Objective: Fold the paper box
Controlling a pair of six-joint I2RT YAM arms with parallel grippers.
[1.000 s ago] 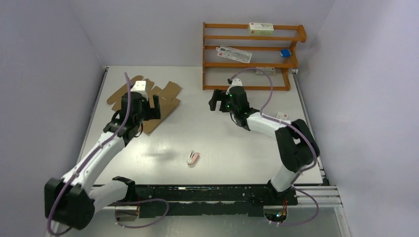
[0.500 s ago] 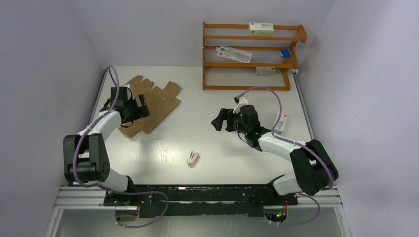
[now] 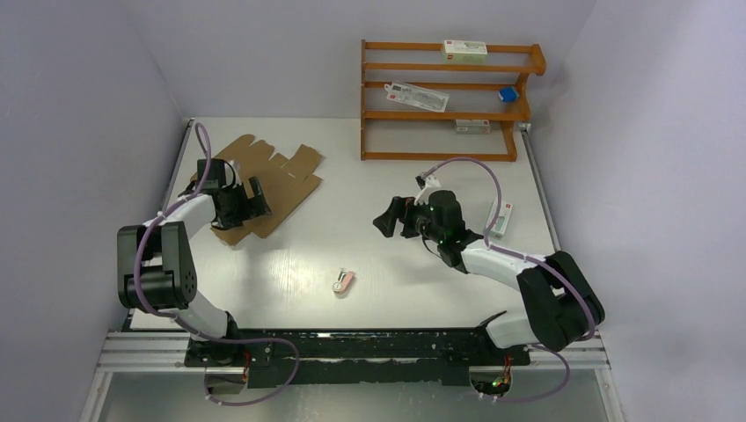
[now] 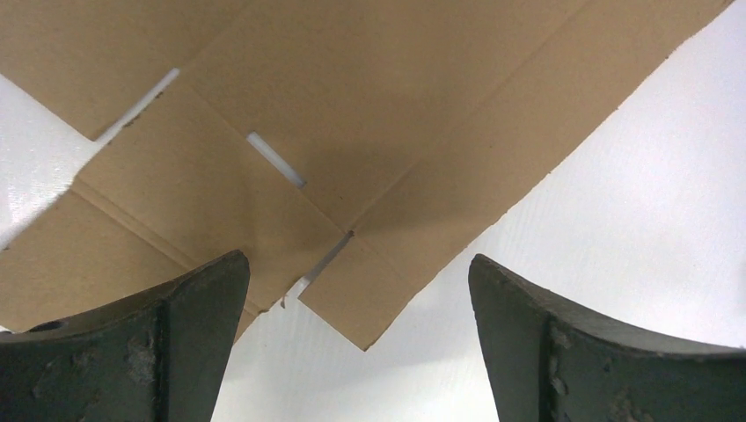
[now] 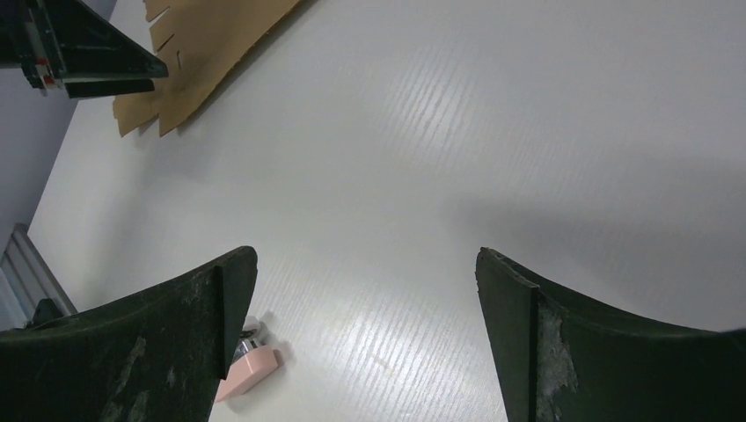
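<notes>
Two arms at the start of folding, near edge to far wall. Nearest the arm bases, a small pink object lies alone on the table, well apart from the work. Beyond it the right gripper, jaws spread wide and empty, hangs over bare table at mid-depth. A second ago it was close to the wooden rack, and it has drawn back toward the centre. A white carton lies just beside its forearm.

On the left, the arm has folded its elbow in, bringing the left gripper down towards the near corner of the sheet, jaws likewise fully apart and holding nothing. The paper box lies at the far left of the table (as yet a flat brown die-cut sheet with slits and creases, no flap raised). The left wrist view shows its pointed corner between the fingers.

Judged from this, folding has not begun and a first grasp at that corner is being lined up. Nothing blocks the sheet; the rack stands far right, clear of it.
</notes>
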